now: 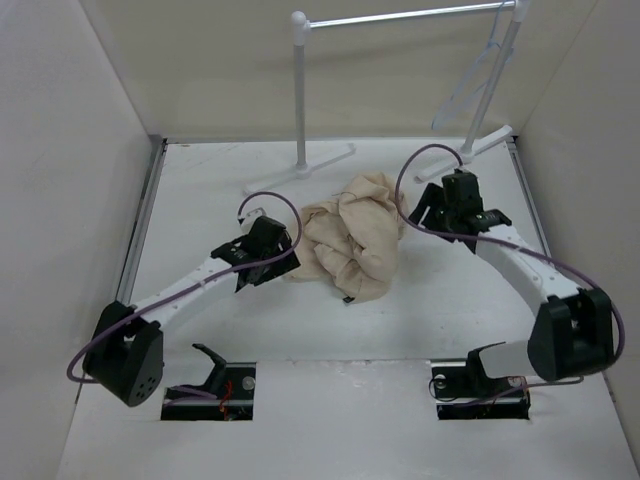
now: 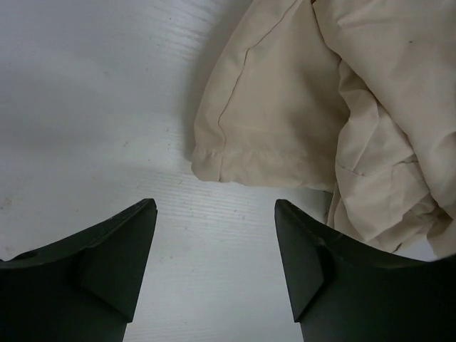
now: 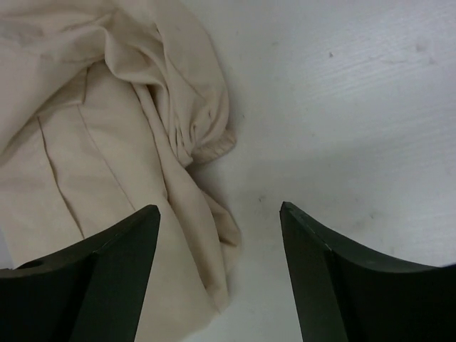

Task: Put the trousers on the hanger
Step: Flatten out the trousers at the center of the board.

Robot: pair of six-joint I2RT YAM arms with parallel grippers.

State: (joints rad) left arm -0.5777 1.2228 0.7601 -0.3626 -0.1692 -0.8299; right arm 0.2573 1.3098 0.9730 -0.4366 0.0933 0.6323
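The trousers (image 1: 350,245) are lying crumpled at centre and the hanger (image 1: 468,82) is hanging bare at one o'clock, so nothing is done. The left gripper (image 1: 288,240) at their nine and the right gripper (image 1: 412,212) at three are both gaping, empty.

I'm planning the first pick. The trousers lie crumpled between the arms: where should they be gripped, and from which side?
Probably the hemmed edge of the trousers that juts toward the left gripper: it lies flat on the table, clear of the bunched folds. Come in low from the left, open jaws straddling that edge.
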